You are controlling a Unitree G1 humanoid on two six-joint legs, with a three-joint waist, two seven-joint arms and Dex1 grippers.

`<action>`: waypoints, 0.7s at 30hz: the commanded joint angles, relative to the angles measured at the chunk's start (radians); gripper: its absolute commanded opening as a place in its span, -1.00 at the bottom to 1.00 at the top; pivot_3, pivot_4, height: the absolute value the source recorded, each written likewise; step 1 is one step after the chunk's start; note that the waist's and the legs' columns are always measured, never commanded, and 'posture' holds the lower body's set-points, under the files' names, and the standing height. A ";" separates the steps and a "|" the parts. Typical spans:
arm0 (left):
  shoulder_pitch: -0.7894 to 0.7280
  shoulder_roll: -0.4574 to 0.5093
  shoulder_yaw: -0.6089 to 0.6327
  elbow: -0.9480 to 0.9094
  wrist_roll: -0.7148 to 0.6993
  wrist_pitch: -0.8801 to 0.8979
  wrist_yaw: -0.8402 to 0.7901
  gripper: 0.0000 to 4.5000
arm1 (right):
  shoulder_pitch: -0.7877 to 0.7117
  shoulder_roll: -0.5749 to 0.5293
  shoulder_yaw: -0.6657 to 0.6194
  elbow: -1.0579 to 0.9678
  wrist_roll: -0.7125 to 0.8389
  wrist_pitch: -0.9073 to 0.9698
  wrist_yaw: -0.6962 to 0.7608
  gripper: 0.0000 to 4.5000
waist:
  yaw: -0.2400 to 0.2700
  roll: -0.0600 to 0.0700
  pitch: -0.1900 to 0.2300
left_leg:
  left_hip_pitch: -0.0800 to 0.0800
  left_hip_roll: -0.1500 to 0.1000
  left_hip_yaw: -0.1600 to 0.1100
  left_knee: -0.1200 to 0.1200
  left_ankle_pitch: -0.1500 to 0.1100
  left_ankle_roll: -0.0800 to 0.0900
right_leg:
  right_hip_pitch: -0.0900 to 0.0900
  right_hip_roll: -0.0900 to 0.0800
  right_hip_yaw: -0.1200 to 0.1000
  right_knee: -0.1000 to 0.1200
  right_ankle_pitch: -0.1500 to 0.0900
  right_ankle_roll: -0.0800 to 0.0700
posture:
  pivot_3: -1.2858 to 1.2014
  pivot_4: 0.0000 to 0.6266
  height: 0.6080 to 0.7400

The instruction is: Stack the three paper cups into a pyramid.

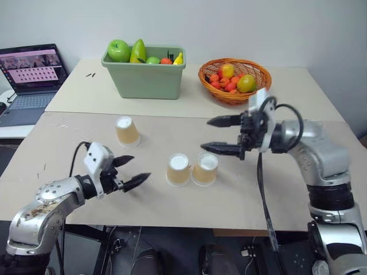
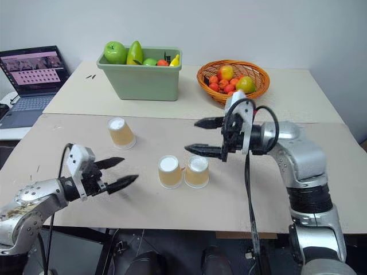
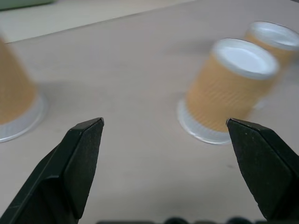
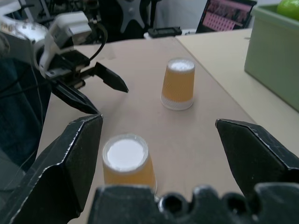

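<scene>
Three paper cups stand upside down on the table, white bases up. Two sit side by side near the front middle, the left cup (image 1: 178,169) touching or nearly touching the right cup (image 1: 205,169). The third cup (image 1: 127,130) stands alone, farther back and to the left. My right gripper (image 1: 206,134) hovers open just above and behind the pair, pointing left, with nothing between its fingers. My left gripper (image 1: 136,169) is open and empty, low over the table to the left of the pair, pointing toward them. In the left wrist view the nearest cup (image 3: 229,91) lies ahead.
A green bin (image 1: 146,77) of toy fruit and a wicker basket (image 1: 235,94) of fruit stand on the rear table. An open laptop (image 1: 31,74) sits on a side table at far left. A seam runs between the two tables behind the lone cup.
</scene>
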 commanded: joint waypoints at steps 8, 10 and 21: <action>-0.231 -0.076 -0.055 0.227 0.176 -0.128 0.143 1.00 | 0.082 -0.091 0.016 -0.116 -0.061 0.001 -0.069 0.99 | 0.019 -0.001 0.000 | -0.002 -0.001 0.001 0.001 0.000 0.000 | 0.000 -0.001 -0.003 -0.001 0.000 0.000 | 0.03 -0.52 0.81; -0.286 -0.064 -0.080 0.315 0.192 -0.160 0.098 1.00 | 0.110 -0.123 -0.010 -0.129 -0.050 0.002 -0.063 0.99 | 0.022 -0.001 0.000 | -0.004 -0.001 0.002 0.001 0.000 0.000 | 0.000 -0.001 -0.005 -0.001 0.000 0.000 | 0.03 -0.52 0.81; -0.521 -0.042 -0.147 0.705 0.266 -0.325 -0.084 1.00 | 0.197 -0.190 -0.077 -0.178 -0.014 0.019 -0.083 0.99 | 0.019 -0.001 0.000 | -0.005 -0.001 0.003 0.003 0.000 0.000 | 0.000 0.000 -0.007 -0.001 0.000 0.000 | 0.03 -0.52 0.81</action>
